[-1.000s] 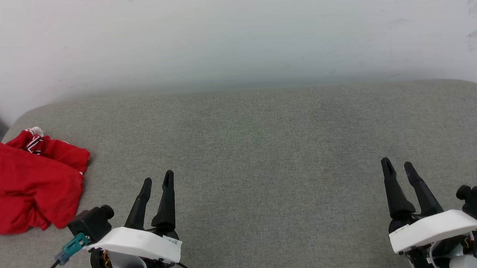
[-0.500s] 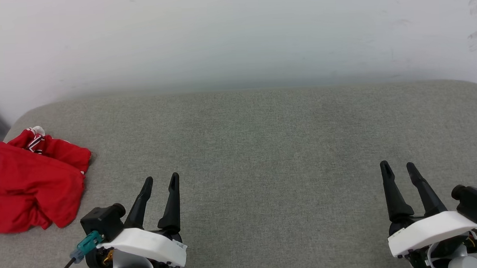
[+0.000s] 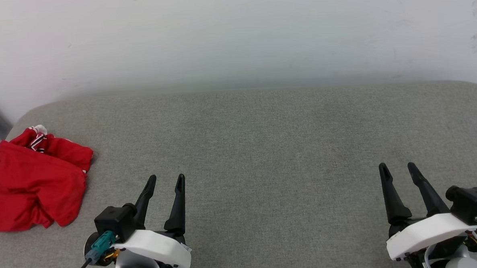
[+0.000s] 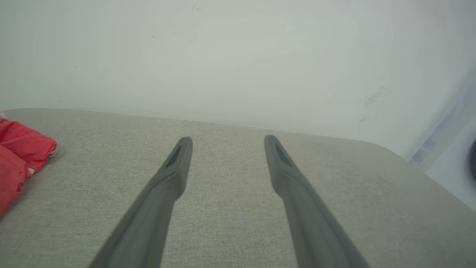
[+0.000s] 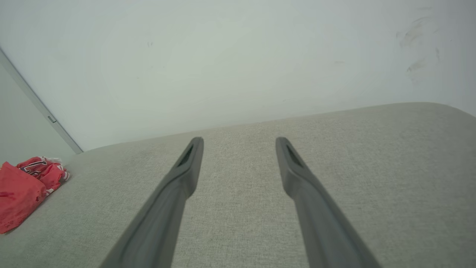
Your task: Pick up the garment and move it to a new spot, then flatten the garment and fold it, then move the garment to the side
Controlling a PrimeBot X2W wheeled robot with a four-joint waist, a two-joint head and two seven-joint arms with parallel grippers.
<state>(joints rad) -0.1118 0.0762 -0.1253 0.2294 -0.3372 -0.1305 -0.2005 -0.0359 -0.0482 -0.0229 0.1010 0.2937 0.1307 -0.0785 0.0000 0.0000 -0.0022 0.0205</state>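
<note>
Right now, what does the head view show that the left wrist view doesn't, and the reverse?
Head view: the right gripper, open, and the garment as a whole crumpled heap. Left wrist view: a dark curved object at the right edge, unidentifiable. Shared: the left gripper with fingers apart, the garment's red cloth, the grey surface, the white wall.

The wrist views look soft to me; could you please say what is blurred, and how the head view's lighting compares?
Left wrist view: the left gripper blurs toward the bottom edge, tips sharper. Right wrist view: the right gripper blurs likewise. Head view: even, soft light, no glare; the garment is sharp, its shadow faint.
</note>
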